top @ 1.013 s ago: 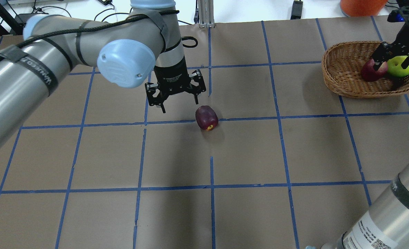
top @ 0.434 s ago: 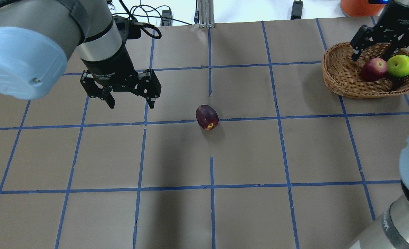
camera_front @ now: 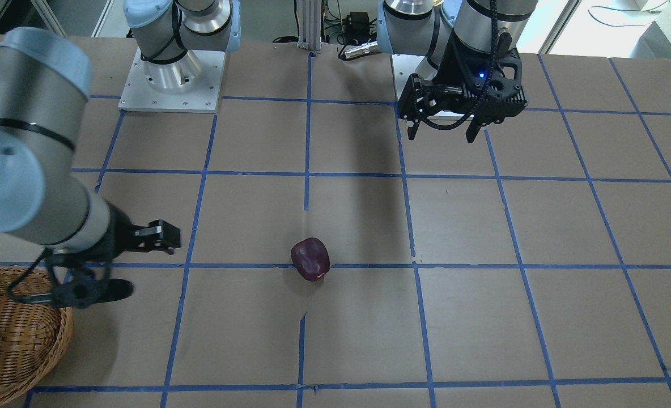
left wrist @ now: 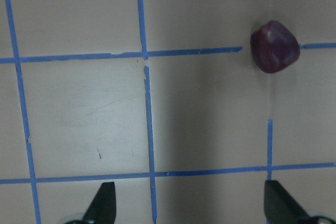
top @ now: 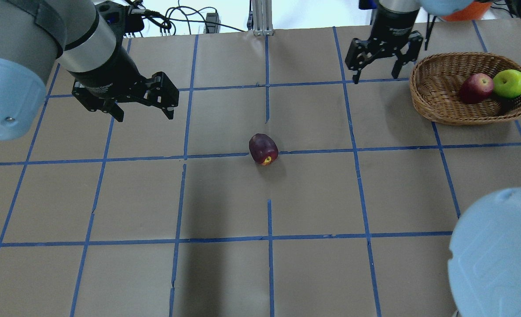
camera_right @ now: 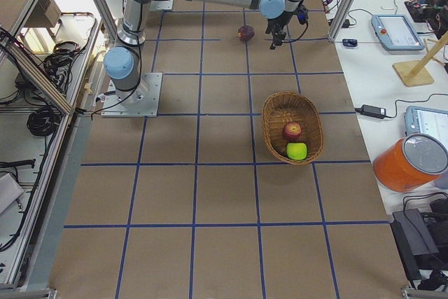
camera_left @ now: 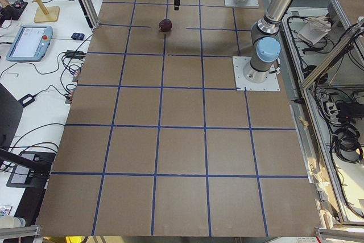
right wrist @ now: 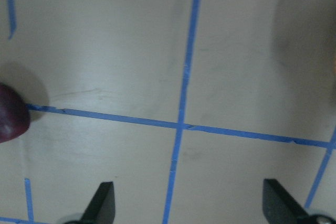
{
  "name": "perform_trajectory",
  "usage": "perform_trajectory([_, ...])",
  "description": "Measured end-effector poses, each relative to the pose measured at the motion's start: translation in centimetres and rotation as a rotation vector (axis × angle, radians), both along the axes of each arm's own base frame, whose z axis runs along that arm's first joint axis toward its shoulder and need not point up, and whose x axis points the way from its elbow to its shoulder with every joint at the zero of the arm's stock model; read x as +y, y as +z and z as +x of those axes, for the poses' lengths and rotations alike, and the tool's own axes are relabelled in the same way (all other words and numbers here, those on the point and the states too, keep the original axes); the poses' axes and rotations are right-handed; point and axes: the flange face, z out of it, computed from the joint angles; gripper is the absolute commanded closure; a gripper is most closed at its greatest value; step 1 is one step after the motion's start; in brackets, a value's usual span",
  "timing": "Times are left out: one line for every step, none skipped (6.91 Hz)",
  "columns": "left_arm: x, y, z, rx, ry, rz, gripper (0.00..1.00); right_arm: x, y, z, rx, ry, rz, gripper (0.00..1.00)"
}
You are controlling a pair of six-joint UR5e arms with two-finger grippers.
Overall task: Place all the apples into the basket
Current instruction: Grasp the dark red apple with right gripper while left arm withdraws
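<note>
Now, maroon apple (top: 263, 149) outside basket (top: 436, 112), red apple (top: 476, 88), green apple (top: 510, 83) inside

Woven wicker basket (top: 436, 101), matt board tabletop (top: 225, 273)

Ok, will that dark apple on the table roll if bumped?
Probably: the maroon apple is rounded and seems tipped on its side on the flat table, so an off-centre nudge would likely roll it. Its skin looks smooth, so a grip could slip.
</note>
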Motion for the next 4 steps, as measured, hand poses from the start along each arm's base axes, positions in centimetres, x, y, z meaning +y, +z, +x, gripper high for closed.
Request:
perform_trajectory([0.2, 0.1, 0.1, 0.000, -0.005, -0.013, 0.00, 1.7, -0.4, 7.4, -0.009, 0.062, -0.027, 0.00])
perform_trajectory([0.4, 0.4, 0.2, -0.002, -0.007, -0.021, 0.00, 3.1, -1.5, 13.0, -0.028, 0.094, -0.042, 0.00])
perform_trajectory([0.6, 0.5, 0.3, -0.003, -0.007, -0.029, 0.00, 4.1, -3.6, 17.5, -0.037, 0.114, -0.049, 0.00])
perform_trajectory([0.6, 0.7, 0.3, -0.004, -0.006, -0.039, 0.00, 4.6, -6.1, 20.7, -0.040, 0.122, -0.060, 0.00])
